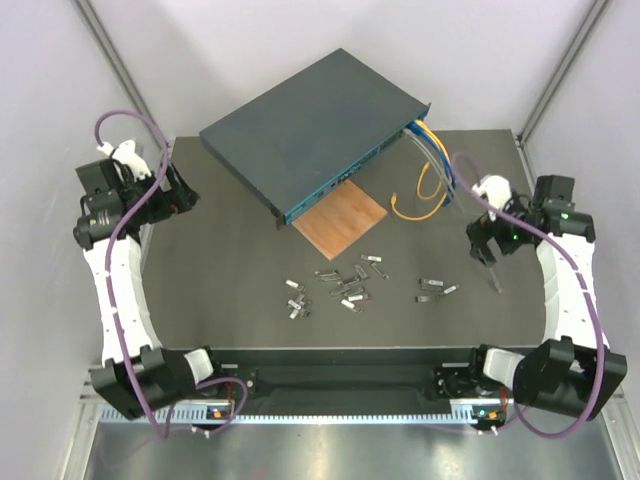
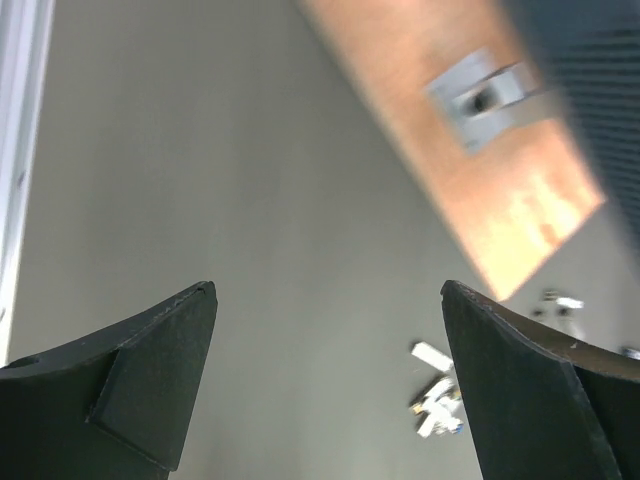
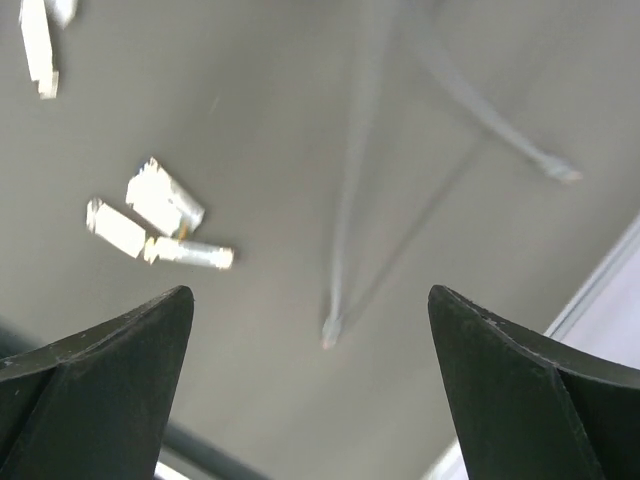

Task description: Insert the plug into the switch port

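The switch (image 1: pixel 310 130) is a flat dark blue-grey box at the back of the table, its teal socket face (image 1: pixel 345 178) turned to the front right. Blue, yellow and grey cables (image 1: pixel 432 150) leave its right end. A thin grey cable ends in a small plug (image 3: pixel 330 330) lying on the mat, seen in the top view (image 1: pixel 494 282) just in front of my right gripper (image 1: pixel 484 247). In the right wrist view that gripper (image 3: pixel 310 295) is open and empty above the plug. My left gripper (image 1: pixel 183 190) is open and empty (image 2: pixel 328 290) at the far left, away from the switch (image 2: pixel 600 80).
A thin brown square board (image 1: pixel 340 218) lies at the switch's front. Several small metal modules (image 1: pixel 345 285) are scattered mid-table, more at the right (image 1: pixel 435 290). A yellow cable loop (image 1: pixel 420 205) lies by the switch. A second plug end (image 3: pixel 560 170) lies nearby.
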